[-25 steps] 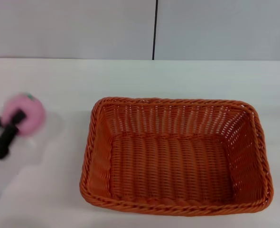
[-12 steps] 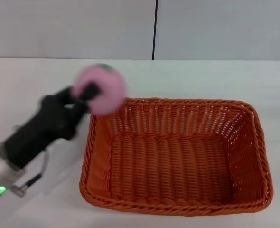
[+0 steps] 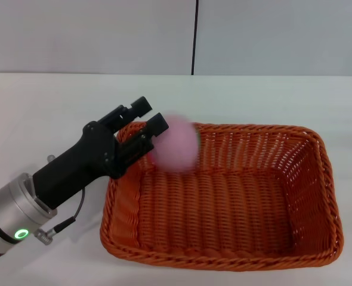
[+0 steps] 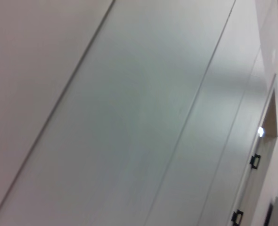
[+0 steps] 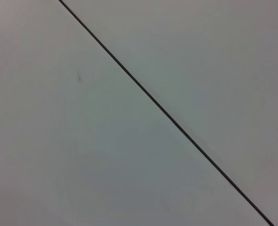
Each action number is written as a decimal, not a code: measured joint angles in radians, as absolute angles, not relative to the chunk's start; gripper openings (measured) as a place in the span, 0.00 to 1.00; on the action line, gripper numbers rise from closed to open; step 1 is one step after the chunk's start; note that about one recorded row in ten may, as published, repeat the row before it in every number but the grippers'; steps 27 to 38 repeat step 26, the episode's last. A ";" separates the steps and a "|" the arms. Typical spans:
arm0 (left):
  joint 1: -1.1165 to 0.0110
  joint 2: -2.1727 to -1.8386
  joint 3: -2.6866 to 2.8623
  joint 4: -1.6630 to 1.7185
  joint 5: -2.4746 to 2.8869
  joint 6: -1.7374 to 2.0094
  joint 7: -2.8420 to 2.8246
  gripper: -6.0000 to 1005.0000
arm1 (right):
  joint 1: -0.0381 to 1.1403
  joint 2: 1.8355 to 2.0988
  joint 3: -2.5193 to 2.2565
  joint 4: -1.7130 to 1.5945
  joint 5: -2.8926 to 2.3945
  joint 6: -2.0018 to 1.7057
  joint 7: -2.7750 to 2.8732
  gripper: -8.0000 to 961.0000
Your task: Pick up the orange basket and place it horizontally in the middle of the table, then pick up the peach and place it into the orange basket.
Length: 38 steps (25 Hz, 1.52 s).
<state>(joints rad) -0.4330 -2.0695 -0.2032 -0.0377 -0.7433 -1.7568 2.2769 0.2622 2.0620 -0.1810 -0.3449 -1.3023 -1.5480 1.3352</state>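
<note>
One peach [image 3: 176,143] in play: pink, blurred, over the far-left inner corner of the orange basket [image 3: 224,196], just inside its braided rim and above the woven floor. Blur suggests it's in motion. Can't tell whether it's touching the weave; it looks airborne.

Left gripper [image 3: 145,124] sits right beside it, over the basket's left rim, arm reaching in from the robot's left. Its two black fingers [image 3: 155,126] are spread apart with a visible gap, and the peach lies just past the fingertips, not between them. So the pincer is open and holding nothing. Judgement: this is the release, with the fruit let go above the basket interior so it falls inside instead of on the table.

Basket lies with its long side across the view, roughly central on the table [image 3: 56,107], a bit toward the robot's right. That orientation fits the "horizontal, middle" requirement, so the first half of the task looks done. Open top and sloped sides give a wide target, which would explain a drop from near the rim and not deep inside.

Risk, as a guess: release point is close to the left wall, so the peach could hit the slope and roll. The rim should contain it.

Right arm isn't in the head view. Both wrist cameras show plain wall panels with seams, the left one also a recess with black fittings, and no fingers.
</note>
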 joint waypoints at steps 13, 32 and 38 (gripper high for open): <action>-0.377 -2.069 -0.462 -0.071 -0.746 -1.748 2.278 0.83 | 0.262 2.072 -0.167 -0.328 -1.279 -1.547 1.292 0.37; -0.299 -2.073 -0.859 -0.111 -0.746 -1.721 2.260 0.84 | 0.256 2.073 0.006 -0.278 -1.273 -1.485 1.281 0.37; -0.299 -2.073 -0.859 -0.111 -0.746 -1.721 2.260 0.84 | 0.256 2.073 0.006 -0.278 -1.273 -1.485 1.281 0.37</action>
